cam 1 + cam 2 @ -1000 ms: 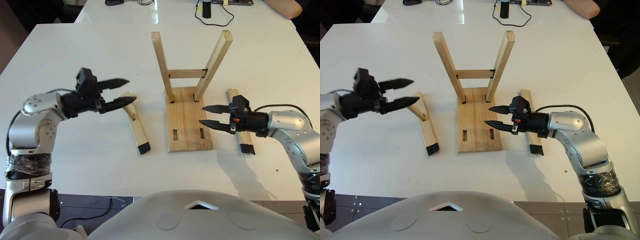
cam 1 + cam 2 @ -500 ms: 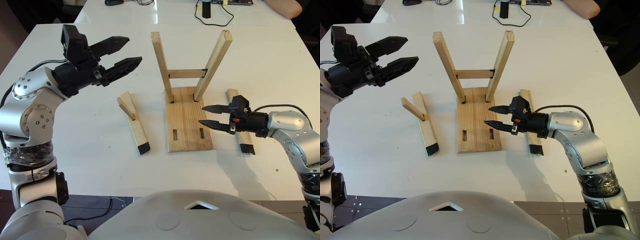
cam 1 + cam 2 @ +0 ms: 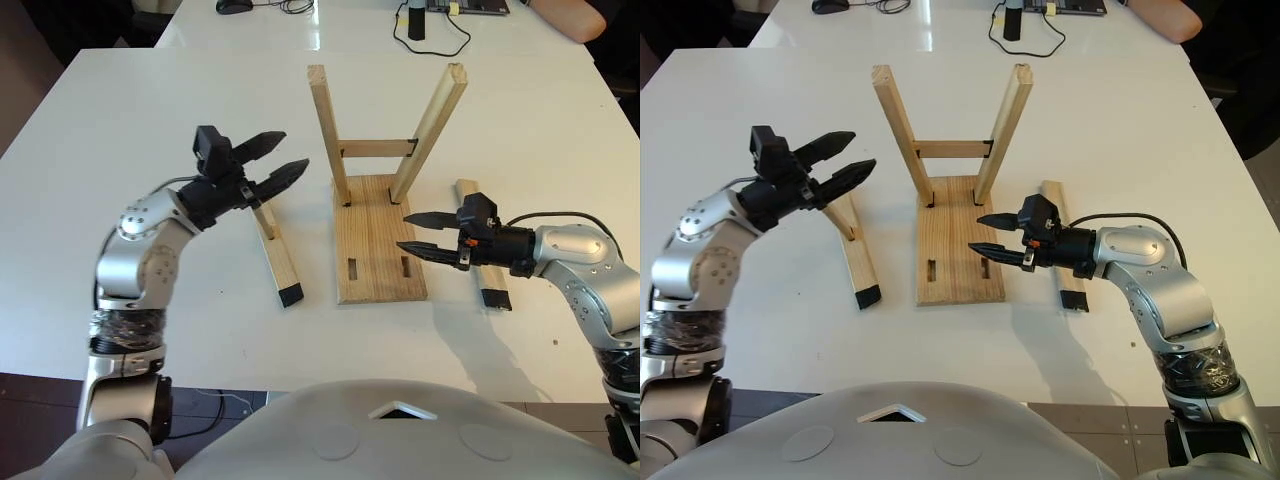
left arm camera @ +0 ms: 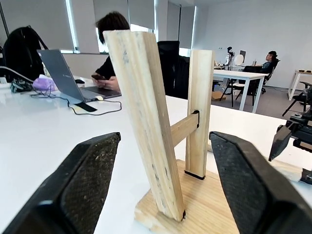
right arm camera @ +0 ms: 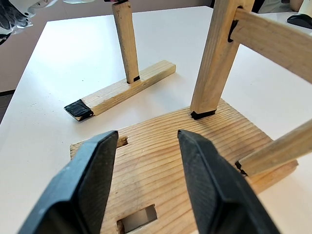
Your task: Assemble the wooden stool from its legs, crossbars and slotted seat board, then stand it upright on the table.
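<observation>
Left eye view: the seat board [image 3: 378,240] lies flat on the table [image 3: 150,100], midway between the side edges. One leg pair [image 3: 327,130] with its crossbar [image 3: 377,148] stands in the far slots. The left end effector [image 3: 296,148], fingers apart and empty, has dropped from its raised position to hang over the loose leg [image 3: 275,250]. The right end effector [image 3: 403,230], also apart and empty, is unmoved at the board's right side.

Right eye view: a second loose leg [image 3: 1072,290] lies right of the board, and the near slots [image 3: 983,268] are unfilled.

Left wrist view: fingers [image 4: 87,185] frame the standing pair.

Right wrist view: fingers [image 5: 92,180] spread above the board.

Judgement: roughly half assembled; a left-side pickup seems next.
</observation>
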